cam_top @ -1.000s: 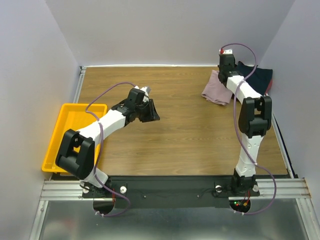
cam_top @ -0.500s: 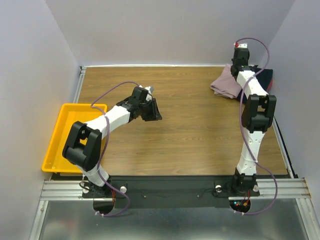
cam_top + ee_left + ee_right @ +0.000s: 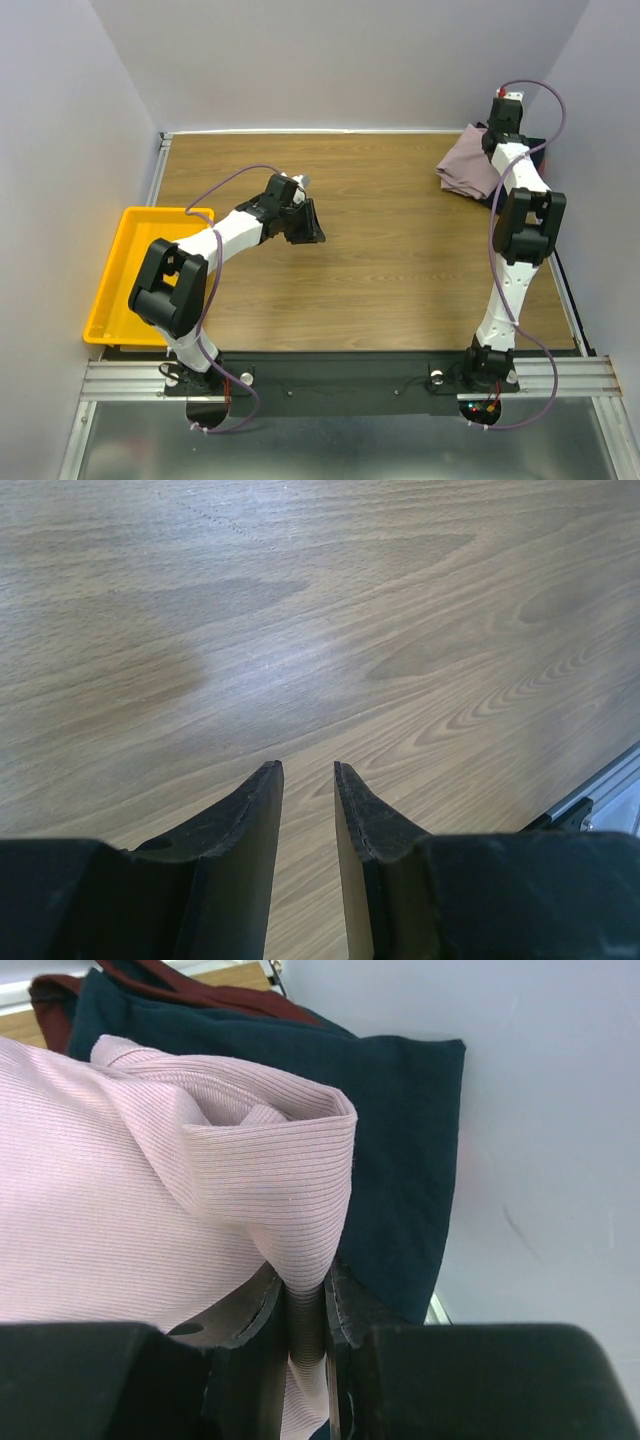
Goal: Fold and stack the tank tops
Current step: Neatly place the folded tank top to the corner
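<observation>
Overhead view of a wooden bench (image 3: 380, 270) with two white and black robot arms bolted at its near edge. The left arm (image 3: 240, 228) reaches toward the middle of the bench, bent at the elbow, with its black tip above bare wood. A yellow tray (image 3: 140, 250) sits at the left edge of the bench, beside that arm's elbow. The right arm (image 3: 520, 215) stretches straight out to the far right corner.

The pink tank top (image 3: 470, 168) lies bunched in that far right corner, just beside the tip of the right arm. In the right wrist view it is a ribbed, dusty pink knit, with a rounded fold standing up from it. The right jaws are clenched on the lower end of this fold, with pink cloth pinched between the two black fingers. The navy tank tops (image 3: 400, 1130) lie under and behind the pink one, touching it, with a maroon edge (image 3: 200, 985) showing at the far side. Their dark cloth reaches close to the pale wall (image 3: 550, 1110) on the right.

In the left wrist view the left jaws stand slightly parted and released. Only wood grain shows in the narrow gap between them. They hold nothing and are well apart from the tops.
</observation>
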You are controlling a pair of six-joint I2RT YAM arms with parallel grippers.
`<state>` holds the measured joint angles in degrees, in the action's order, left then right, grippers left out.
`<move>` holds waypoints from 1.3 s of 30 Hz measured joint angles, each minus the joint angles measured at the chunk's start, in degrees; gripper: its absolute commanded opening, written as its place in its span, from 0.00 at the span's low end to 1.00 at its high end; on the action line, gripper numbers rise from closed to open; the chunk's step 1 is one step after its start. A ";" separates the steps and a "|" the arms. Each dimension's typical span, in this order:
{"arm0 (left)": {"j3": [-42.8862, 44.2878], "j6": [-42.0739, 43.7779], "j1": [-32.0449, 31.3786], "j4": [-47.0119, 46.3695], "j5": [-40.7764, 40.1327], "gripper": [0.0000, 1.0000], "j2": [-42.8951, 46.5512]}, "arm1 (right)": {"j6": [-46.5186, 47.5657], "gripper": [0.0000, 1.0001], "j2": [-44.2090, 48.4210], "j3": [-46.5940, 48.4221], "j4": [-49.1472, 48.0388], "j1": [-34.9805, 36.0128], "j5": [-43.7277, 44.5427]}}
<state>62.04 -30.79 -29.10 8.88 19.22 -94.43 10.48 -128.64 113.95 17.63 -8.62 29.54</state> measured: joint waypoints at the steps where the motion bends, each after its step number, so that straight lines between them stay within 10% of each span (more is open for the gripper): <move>1: 0.00 0.00 0.00 -0.07 0.11 0.38 0.00 | -0.26 0.17 -0.15 0.00 0.00 -0.13 0.00; 4: 0.00 0.11 0.00 -0.07 0.15 0.38 0.00 | -1.46 0.26 -0.83 0.00 0.02 -0.46 -0.11; 11: 0.00 0.17 0.00 -0.24 0.28 0.40 0.02 | -5.51 0.98 -0.66 -0.52 0.00 -1.18 -0.31; 27: 0.00 0.22 0.35 -0.46 -5.11 0.46 9.90 | -29.18 1.00 30.34 -29.42 4.44 1.92 -23.39; 39: -8.28 0.02 0.35 -1.38 -11.87 0.46 24.83 | -40.48 1.00 66.12 -71.34 -1.70 36.33 -25.31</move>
<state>53.76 -30.76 -28.75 7.51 7.35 -69.60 -30.00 -62.52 42.61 15.92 27.70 4.23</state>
